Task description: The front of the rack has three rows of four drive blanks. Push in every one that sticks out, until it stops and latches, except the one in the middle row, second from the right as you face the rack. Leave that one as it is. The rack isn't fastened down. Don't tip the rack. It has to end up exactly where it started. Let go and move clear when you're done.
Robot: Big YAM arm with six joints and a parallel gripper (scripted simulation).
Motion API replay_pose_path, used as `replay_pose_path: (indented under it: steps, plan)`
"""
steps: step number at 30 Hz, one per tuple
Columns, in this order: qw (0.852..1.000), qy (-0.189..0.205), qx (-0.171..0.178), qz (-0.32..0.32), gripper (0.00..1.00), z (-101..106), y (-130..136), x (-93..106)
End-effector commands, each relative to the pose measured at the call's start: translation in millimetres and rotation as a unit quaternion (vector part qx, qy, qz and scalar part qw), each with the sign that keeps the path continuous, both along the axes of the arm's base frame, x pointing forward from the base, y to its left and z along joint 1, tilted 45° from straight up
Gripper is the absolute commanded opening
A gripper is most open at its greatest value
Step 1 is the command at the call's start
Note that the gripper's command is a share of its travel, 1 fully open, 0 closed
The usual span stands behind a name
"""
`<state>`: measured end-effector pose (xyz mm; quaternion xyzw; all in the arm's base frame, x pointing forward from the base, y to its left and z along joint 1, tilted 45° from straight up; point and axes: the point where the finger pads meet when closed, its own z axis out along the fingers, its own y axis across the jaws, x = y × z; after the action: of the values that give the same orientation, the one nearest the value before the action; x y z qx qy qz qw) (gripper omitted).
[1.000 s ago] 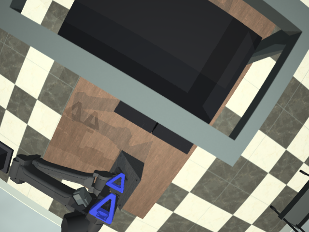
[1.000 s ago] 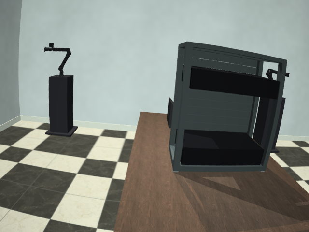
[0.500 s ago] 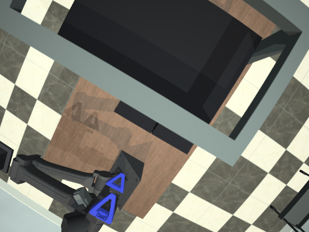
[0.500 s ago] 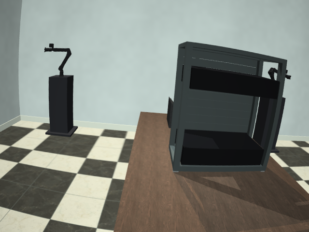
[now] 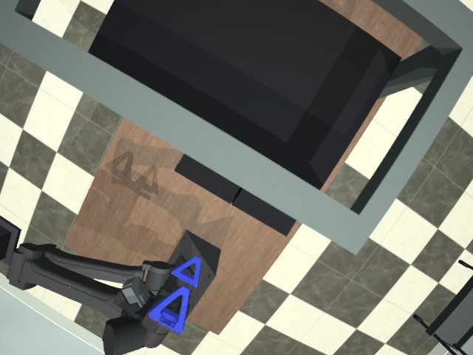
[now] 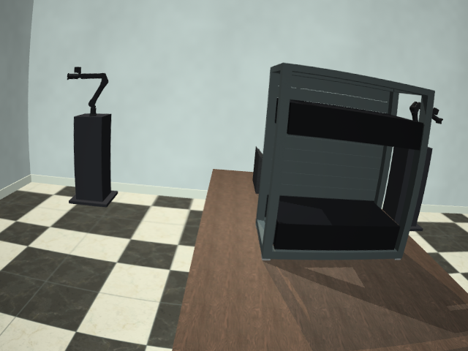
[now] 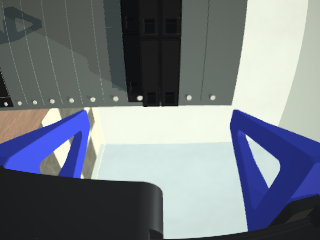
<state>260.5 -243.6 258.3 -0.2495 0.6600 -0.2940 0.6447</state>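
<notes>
The rack (image 5: 244, 99) is a grey frame with dark boxes inside, seen from above on the wooden table. Two dark blanks (image 5: 208, 177) (image 5: 263, 211) stick out of its front side toward my arm. My gripper (image 5: 188, 280) has blue fingers, is open and empty, and hangs well short of the rack front. In the wrist view the open fingers frame the grey ribbed rack front (image 7: 87, 34) and a dark column of blanks (image 7: 152, 34). I cannot tell the rows apart there. The exterior view shows the rack's back (image 6: 340, 166); my gripper is hidden there.
A dark block with a dotted face (image 5: 200, 254) stands on the table right by my gripper. The table edge (image 5: 244, 305) runs close beside it. Another arm on a dark pedestal stands on the floor (image 6: 92, 151) (image 5: 451, 321).
</notes>
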Motion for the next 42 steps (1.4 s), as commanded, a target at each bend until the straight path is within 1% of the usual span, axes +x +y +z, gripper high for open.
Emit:
replay_pose_path:
  steps: [1, 5, 8, 10, 12, 15, 18, 20, 42]
  plan:
    - [0.999, -0.013, -0.035, 0.015, 1.00, 23.0, -15.4, 34.3]
    - [0.999, -0.016, -0.032, 0.015, 1.00, 16.0, -22.4, 72.0]
    - [0.999, -0.017, -0.032, 0.015, 1.00, 11.6, -26.5, 95.3]
    - [0.999, -0.017, -0.032, 0.015, 1.00, 11.6, -26.5, 95.3]
    - [0.999, -0.018, -0.031, 0.016, 1.00, 9.5, -28.5, 106.4]
    - [0.999, -0.018, -0.031, 0.016, 1.00, 7.6, -30.0, 115.1]
    - [0.999, -0.015, -0.026, 0.016, 1.00, 5.2, -30.4, 116.8]
    - [0.999, -0.017, -0.029, 0.008, 1.00, 8.8, -35.6, 111.4]
    - [0.999, -0.017, -0.029, 0.009, 1.00, 8.7, -35.1, 111.7]
